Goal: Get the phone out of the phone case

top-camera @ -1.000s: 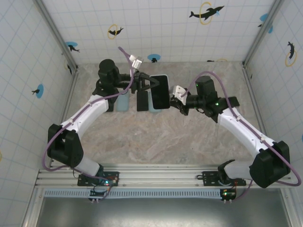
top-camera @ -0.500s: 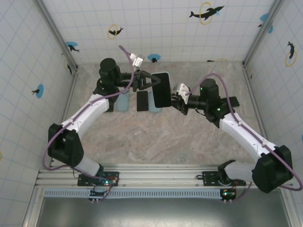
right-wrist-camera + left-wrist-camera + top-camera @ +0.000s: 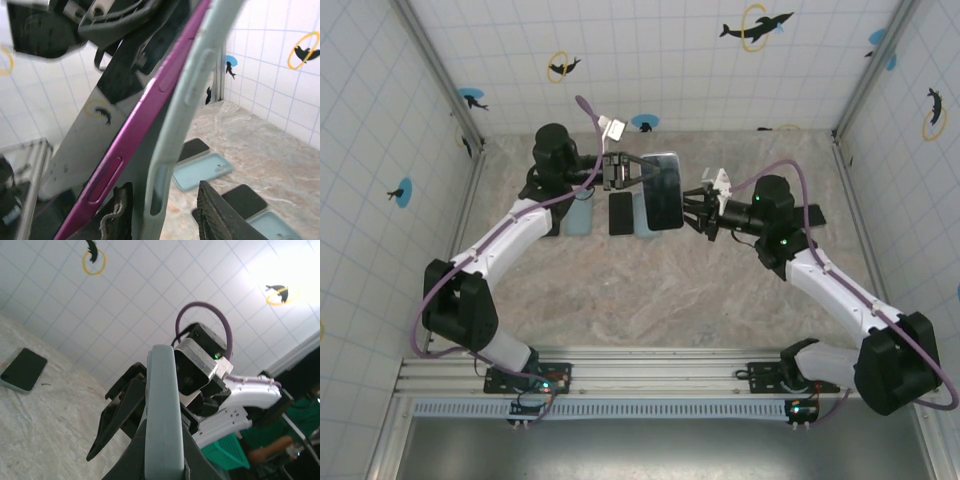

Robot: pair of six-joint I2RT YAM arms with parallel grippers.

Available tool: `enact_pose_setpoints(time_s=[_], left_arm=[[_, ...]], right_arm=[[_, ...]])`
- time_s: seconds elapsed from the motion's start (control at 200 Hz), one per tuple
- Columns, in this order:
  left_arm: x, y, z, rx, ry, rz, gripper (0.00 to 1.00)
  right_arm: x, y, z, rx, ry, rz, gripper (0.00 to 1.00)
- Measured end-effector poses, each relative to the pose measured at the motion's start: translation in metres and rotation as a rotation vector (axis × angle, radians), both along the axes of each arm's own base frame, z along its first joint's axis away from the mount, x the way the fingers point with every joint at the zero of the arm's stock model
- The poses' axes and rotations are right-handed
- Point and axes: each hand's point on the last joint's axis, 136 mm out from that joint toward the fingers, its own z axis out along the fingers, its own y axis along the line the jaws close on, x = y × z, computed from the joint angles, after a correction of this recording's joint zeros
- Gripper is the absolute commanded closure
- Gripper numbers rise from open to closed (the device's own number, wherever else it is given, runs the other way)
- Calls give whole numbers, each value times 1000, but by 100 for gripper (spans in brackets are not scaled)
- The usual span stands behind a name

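Beige marbled table (image 3: 650,290), boxed in by white tiled walls with dolphin stickers (image 3: 756,27). Both arms reaching in from the near edge, meeting over the far middle.

Held up off the table there, dark screen toward the top camera: the phone (image 3: 663,190), in its phone case (image 3: 186,97). Pressed together on the case's left side: left end effector (image 3: 636,172), the case's pale edge rising from between its fingers in the left wrist view.

Spread apart at the case's right side: right end effector (image 3: 699,207). Seen from its own wrist, grey-blue rim of the case running down between the two black fingertips (image 3: 215,217), neither plainly pressing on it. Magenta side of the phone close to the case along the upper stretch, parted from it lower down.

Flat on the table near the far wall: a light-blue case (image 3: 578,216), a black phone (image 3: 619,213) just beside it, and a second light-blue case (image 3: 644,230) partly hidden under the raised one.
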Motion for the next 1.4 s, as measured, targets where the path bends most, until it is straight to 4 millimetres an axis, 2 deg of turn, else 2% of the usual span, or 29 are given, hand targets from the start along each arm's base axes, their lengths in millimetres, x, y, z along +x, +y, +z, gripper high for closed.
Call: enact_pose_setpoints(time_s=[0.205,0.435,0.681,0.826,0.871,0.916,0.981,1.106,1.401], left_arm=[[16,0,-9,-22,170,100,100],[28,1,-14,-77,363,174,100],[33,1,-11,-119,437,211,100],[37,2,-14,-129,456,231,96],[37,2,-15,-129,461,236,91],[38,2,-17,-128,467,241,83],[40,2,-19,-128,472,252,80],[45,2,-23,-127,479,269,66],[49,3,-25,-130,483,292,41]], right_arm=[[11,-10,5,230,232,-70,63],[10,-12,9,424,439,-92,65],[8,-11,16,551,573,-88,70],[10,-9,17,599,636,-74,78],[10,-8,18,608,651,-69,82],[10,-7,17,618,668,-66,86],[11,-8,19,634,684,-64,90],[9,-8,23,664,697,-47,92],[10,-9,8,684,762,-70,94]])
